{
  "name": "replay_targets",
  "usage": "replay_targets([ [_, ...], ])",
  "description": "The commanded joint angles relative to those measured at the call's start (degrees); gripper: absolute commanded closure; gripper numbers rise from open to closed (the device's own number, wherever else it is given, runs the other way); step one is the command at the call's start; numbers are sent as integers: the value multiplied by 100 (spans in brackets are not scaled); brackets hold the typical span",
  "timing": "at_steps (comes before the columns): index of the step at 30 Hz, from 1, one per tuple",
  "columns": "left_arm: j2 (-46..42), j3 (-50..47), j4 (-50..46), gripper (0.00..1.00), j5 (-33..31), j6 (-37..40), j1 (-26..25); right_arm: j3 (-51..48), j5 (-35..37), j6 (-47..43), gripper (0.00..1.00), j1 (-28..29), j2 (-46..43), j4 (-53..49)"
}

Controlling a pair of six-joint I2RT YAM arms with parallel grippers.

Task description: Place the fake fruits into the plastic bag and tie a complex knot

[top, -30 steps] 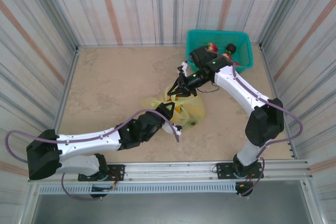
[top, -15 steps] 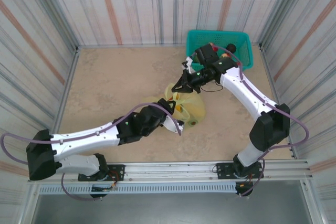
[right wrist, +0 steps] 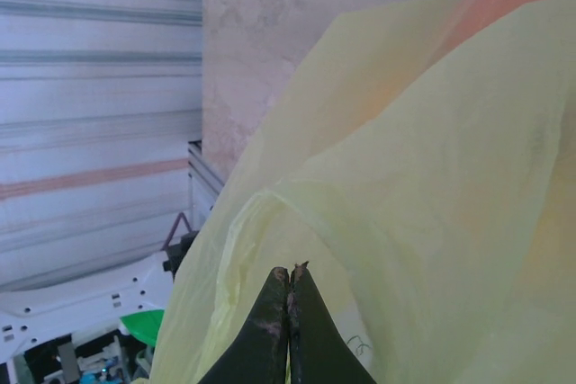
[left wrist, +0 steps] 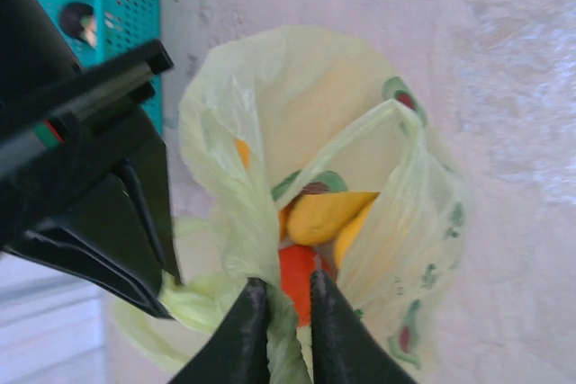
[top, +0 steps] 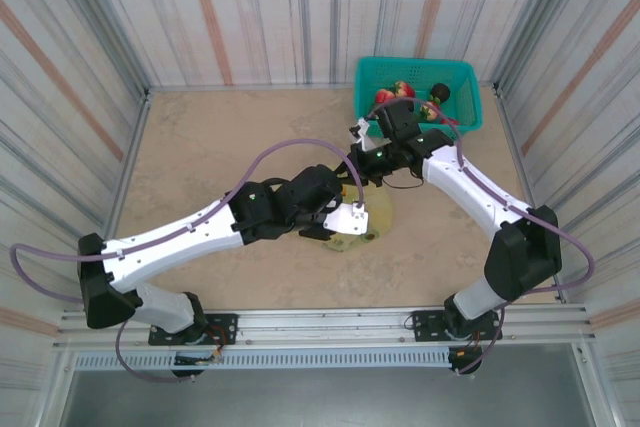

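Avocado-printed translucent yellow-green plastic bag point(left wrist: 270, 96) holds orange and yellow plastic fruits point(left wrist: 324, 215). Left gripper point(left wrist: 286, 290) straddles its twisted film, grip unclear; right gripper point(right wrist: 290, 271) is closed.

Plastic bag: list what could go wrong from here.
1. The left gripper pinches just a thin twist of the plastic bag; it may slip or tear.
2. The mouth gapes over the fake fruits, so a pull could spill them.
3. The shut right gripper sits close by; the arms might collide.
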Motion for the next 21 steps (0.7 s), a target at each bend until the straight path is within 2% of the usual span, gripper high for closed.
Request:
replay_targets([
  [1,-53,209,-591,76,302,-947,33,-196,154,245,100,19,-170,501],
  [3,-40,321,-641,69,192,-1316,33,-245,134,333,100,69,-156,633],
  [6,-111,412,-736,61,408,-1792,7,-169,188,323,100,113,-133,653],
  [10,-404,461,-895,51,256,-2338,-3,-60,136,303,100,110,-72,613],
  [15,-946,693,-1020,49,330,-3306,2,-49,129,313,100,130,-61,662],
  [21,-2157,198,-793,42,-49,-4461,161,-23,119,324,100,138,-36,674],
])
